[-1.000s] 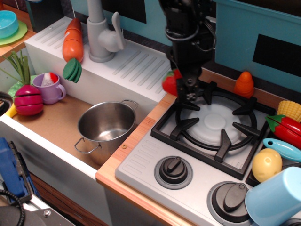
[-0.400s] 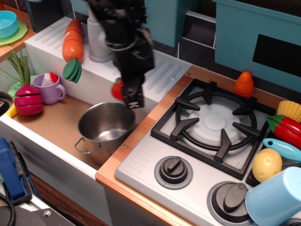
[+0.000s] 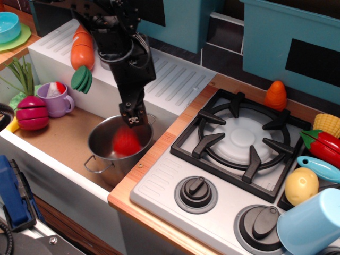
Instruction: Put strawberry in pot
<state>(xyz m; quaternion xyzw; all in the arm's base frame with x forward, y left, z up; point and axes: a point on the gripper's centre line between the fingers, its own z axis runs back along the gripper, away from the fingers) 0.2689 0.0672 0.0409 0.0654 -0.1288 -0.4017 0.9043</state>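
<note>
The strawberry (image 3: 126, 142), a small bright red toy blurred by motion, is inside the shiny steel pot (image 3: 103, 158), apart from the fingers above it. The pot stands in the sink basin, close to the wooden counter edge. My gripper (image 3: 133, 120) hangs from the black arm directly above the pot's far rim, pointing down. Its fingers look parted and hold nothing.
A purple mug (image 3: 56, 99) and a dark red cut vegetable (image 3: 33, 112) sit at the sink's left. An orange carrot toy (image 3: 82, 50) lies on the drainboard. The stove burner (image 3: 239, 135) is to the right, with an orange cone toy (image 3: 276, 95), a red pepper (image 3: 325, 146), a yellow fruit (image 3: 301, 186) and a blue cup (image 3: 311, 223).
My gripper carried the strawberry left from the stove's corner to above the pot and came lower. The strawberry has left the fingers and is now inside the pot.
</note>
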